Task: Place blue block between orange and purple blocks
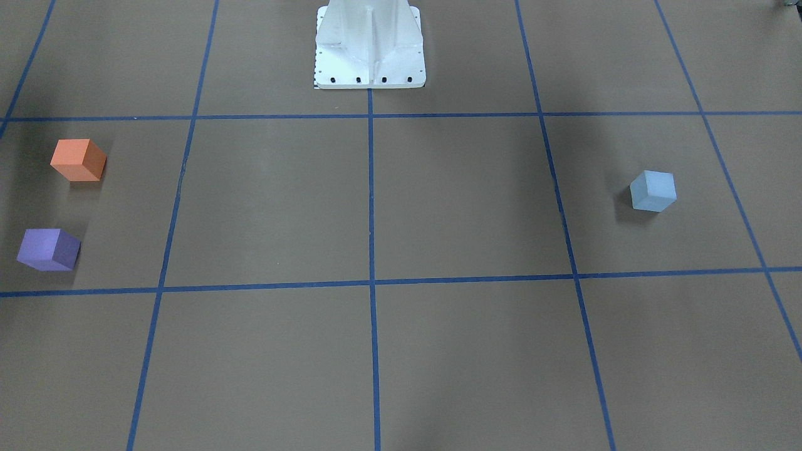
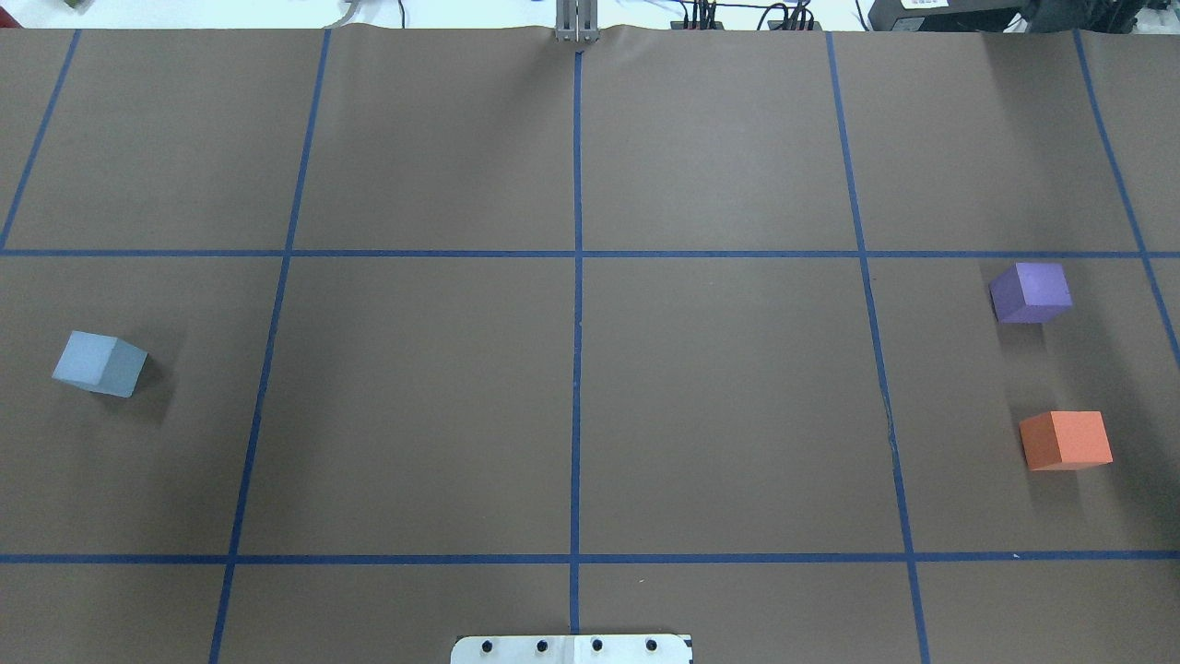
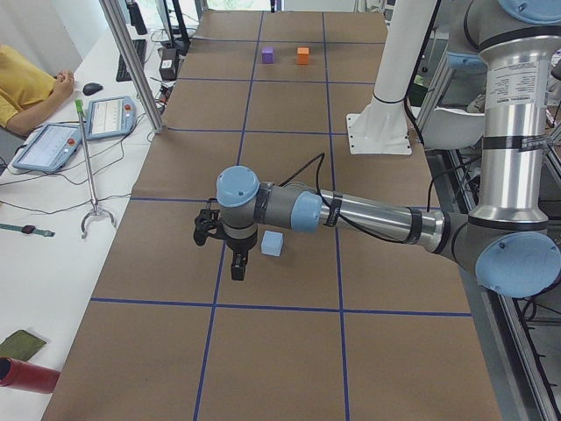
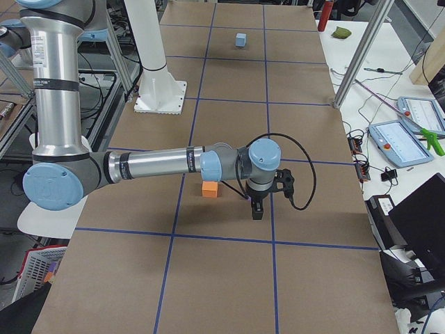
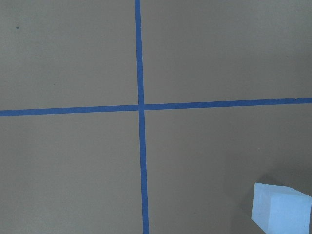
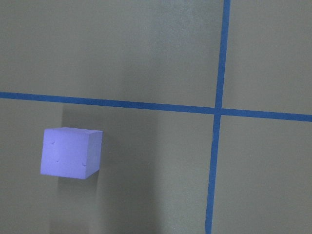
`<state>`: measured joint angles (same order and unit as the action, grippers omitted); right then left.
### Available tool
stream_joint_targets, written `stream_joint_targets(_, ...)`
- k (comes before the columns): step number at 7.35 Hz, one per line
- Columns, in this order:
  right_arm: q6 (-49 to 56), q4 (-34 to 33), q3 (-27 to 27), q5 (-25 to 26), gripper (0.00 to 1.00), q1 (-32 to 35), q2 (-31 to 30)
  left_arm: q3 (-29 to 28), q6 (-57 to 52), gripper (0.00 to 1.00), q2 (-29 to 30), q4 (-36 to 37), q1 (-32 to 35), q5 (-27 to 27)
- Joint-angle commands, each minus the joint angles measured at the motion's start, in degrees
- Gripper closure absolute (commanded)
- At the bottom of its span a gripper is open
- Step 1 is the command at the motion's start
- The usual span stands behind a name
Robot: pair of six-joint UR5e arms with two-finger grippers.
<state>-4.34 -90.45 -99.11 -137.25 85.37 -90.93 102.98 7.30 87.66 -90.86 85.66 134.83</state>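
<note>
Now the left gripper hangs high above the table, well off from the blue block, on the side away from the robot. I cannot tell whether its fingers are apart or together, nor those of the right gripper. Well apart from the blue block, past 2 bare squares of table, sit the orange block and purple block, with a gap between them. The left wrist view cuts off the blue block's corner.

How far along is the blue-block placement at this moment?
Nothing is done: the blue block lies free on the robot's left side, far from the orange block and purple block, whose gap is bare. In hand: the left gripper hangs high above the table, well off from the blue block, not gripping it. Remaining: grasp, carry across, place.
</note>
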Motion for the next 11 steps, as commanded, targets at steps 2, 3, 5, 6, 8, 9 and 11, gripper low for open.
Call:
stream_joint_targets(2, 0.03, 1.05, -0.73, -0.04, 0.00, -0.20, -0.12, 0.03, 17.23, 0.00, 0.66, -9.29, -13.45, -0.53)
stream_joint_targets(3, 0.12, 2.19, -0.21, 0.05, 0.00, -0.12, -0.30, 0.03, 23.84, 0.00, 0.67, -12.73, -17.94, -0.62)
stream_joint_targets(5, 0.12, 2.29, -0.29, -0.22, 0.00, -0.20, -0.38, -0.58, 26.54, 0.00, 0.84, -16.88, -28.66, -8.82)
stream_joint_targets(6, 0.21, 2.38, 0.06, -0.13, 0.00, -0.29, -0.38, -1.19, 26.46, 0.00, 0.67, -17.33, -30.88, -10.01)
stream_joint_targets(8, 0.30, 2.38, -0.03, -2.48, 0.00, -0.29, -0.56, -3.56, 26.10, 0.00, 0.75, -17.86, -31.86, -10.02)
stream_joint_targets(9, 0.30, 2.38, -0.03, -2.59, 0.00, -0.29, -0.82, -4.18, 26.10, 0.01, 0.84, -18.30, -32.13, -10.54)
stream_joint_targets(11, 0.39, 2.29, 0.50, -2.59, 0.00, -0.90, -0.91, -7.24, 26.28, 0.01, 2.24, -19.26, -34.23, -13.52)
